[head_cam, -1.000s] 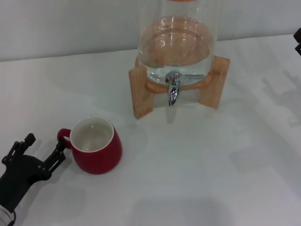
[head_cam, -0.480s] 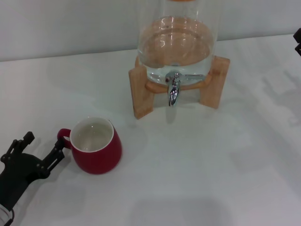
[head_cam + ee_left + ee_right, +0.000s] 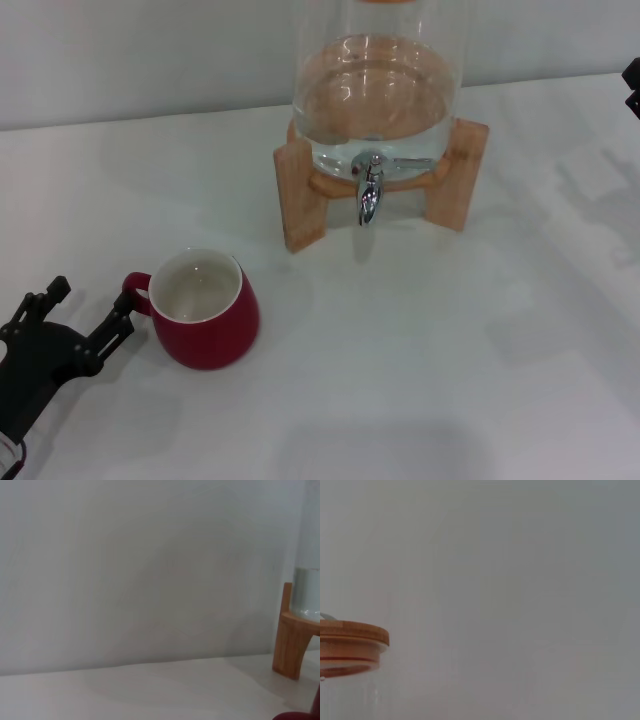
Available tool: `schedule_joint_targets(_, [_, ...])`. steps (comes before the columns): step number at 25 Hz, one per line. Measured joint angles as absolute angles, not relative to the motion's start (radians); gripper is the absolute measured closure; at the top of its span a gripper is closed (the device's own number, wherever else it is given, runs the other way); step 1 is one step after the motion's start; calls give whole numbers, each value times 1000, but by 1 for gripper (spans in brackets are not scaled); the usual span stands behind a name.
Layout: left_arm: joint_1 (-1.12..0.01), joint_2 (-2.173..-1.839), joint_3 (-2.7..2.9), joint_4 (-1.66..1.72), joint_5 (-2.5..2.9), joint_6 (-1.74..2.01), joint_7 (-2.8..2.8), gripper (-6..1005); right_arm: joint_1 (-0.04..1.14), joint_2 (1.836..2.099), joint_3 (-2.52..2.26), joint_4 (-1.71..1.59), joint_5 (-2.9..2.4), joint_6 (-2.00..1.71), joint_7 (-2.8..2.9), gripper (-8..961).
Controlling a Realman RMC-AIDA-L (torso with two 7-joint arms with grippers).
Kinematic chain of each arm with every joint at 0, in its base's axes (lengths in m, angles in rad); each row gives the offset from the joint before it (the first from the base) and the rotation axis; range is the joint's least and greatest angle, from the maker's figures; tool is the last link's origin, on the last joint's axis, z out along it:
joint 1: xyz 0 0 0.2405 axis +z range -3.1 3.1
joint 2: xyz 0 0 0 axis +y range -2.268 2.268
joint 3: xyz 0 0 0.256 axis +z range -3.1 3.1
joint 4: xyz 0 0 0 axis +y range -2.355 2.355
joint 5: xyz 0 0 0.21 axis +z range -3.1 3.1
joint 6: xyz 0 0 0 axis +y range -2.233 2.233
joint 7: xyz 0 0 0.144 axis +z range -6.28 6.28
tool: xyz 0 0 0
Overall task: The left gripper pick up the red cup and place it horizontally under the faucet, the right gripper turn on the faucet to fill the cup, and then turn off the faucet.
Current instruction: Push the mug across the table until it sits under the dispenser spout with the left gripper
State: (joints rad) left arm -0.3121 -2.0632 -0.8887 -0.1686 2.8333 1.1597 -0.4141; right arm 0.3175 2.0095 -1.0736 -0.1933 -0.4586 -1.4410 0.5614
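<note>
From the head camera, the red cup (image 3: pixel 204 310) stands upright on the white table (image 3: pixel 450 350), in front of the wooden stand (image 3: pixel 300 195) and to the robot's left of it, well apart from the faucet (image 3: pixel 370 188). The left gripper (image 3: pixel 85 312) is beside the cup's handle, its fingers spread wide and holding nothing. One fingertip is very near the handle; I cannot tell if it touches. The right gripper (image 3: pixel 632 85) shows only as a black edge, far to the right of the glass jar (image 3: pixel 375 85), and its opening I cannot tell.

In the left wrist camera, a leg of the stand (image 3: pixel 290 635) and a small red part of the cup (image 3: pixel 300 715) are visible.

In the right wrist camera, only the jar's wooden lid (image 3: pixel 352 635) appears.
</note>
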Motion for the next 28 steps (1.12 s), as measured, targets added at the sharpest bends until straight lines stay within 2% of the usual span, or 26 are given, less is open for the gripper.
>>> schedule_joint_targets(28, [-341, -2073, -888, -150, 2833, 1150, -414, 133, 321, 2009, -1074, -193, -459, -1440, 560, 185])
